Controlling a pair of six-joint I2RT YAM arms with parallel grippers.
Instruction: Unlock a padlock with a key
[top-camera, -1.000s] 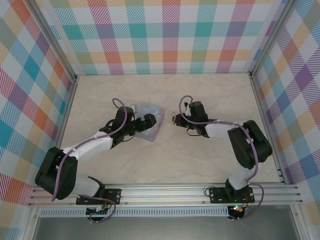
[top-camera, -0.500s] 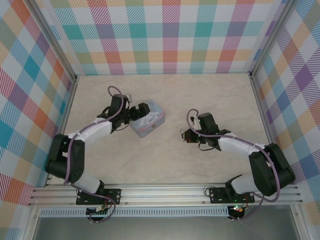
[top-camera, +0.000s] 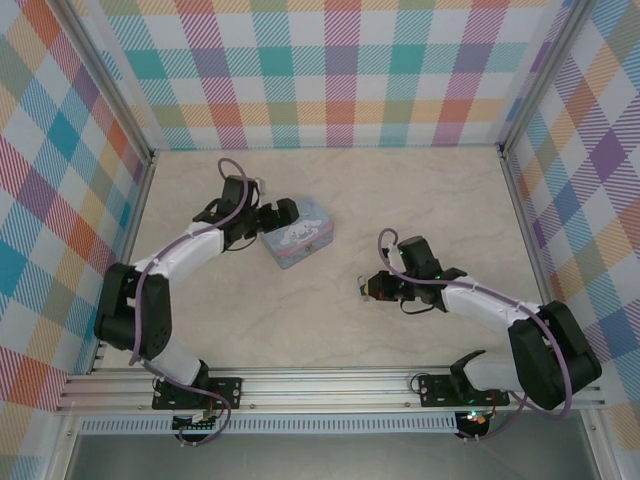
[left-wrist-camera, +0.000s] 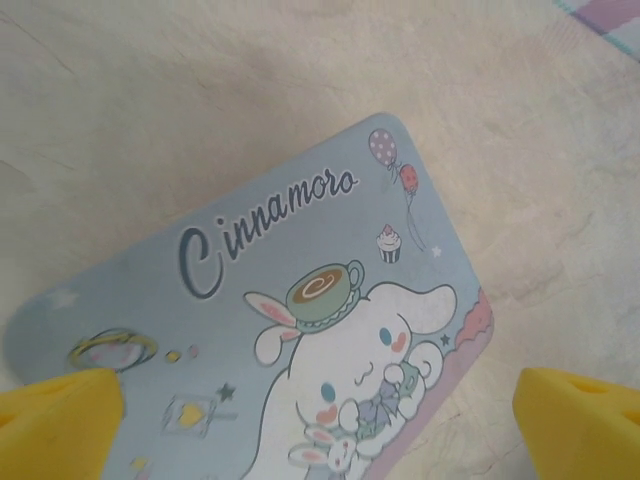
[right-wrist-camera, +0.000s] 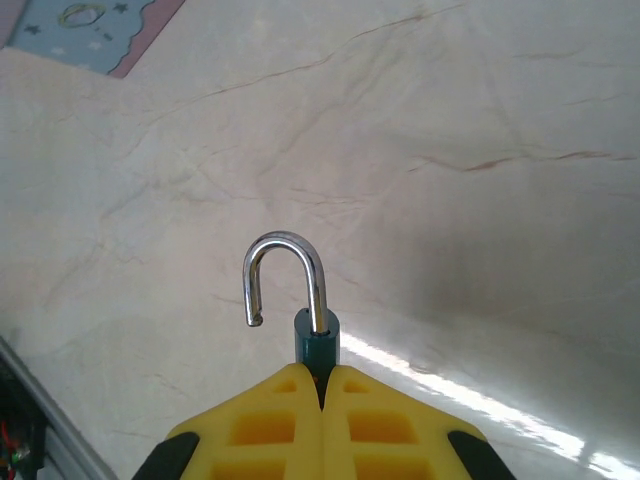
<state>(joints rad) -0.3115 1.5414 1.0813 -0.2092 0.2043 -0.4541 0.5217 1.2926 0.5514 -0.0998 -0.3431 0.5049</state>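
- R gripper: jaws closed on the padlock. Yellow fingertips meet w/ almost no gap, pinching the lock's dark teal body.
- Only the top of the body pokes out past the tips; the rest is hidden betw. the fingers.
- Silver shackle sticks straight out ahead of the fingertips. It's open: one leg sits in the body, the other end hangs free, hooked to the left in the R wrist view.
- Top view: R gripper is right of centre on the marble-look table, pointing left. The padlock is a small speck at its tip. Can't tell if the lock touches the table.
- L gripper: jaws wide open, gripping nothing.
- L wrist view: L gripper, w/ its yellow fingertips in the two bottom corners and the pale blue tin betw. and beyond them. Lid shows a white cartoon dog and "Cinnamoro" lettering.
- Top view: tin lies flat, left of centre, L gripper at its far-left end. Contact w/ the tin: can't tell.
- Padlock is well apart from the tin and L gripper, to their right and nearer the arm bases.
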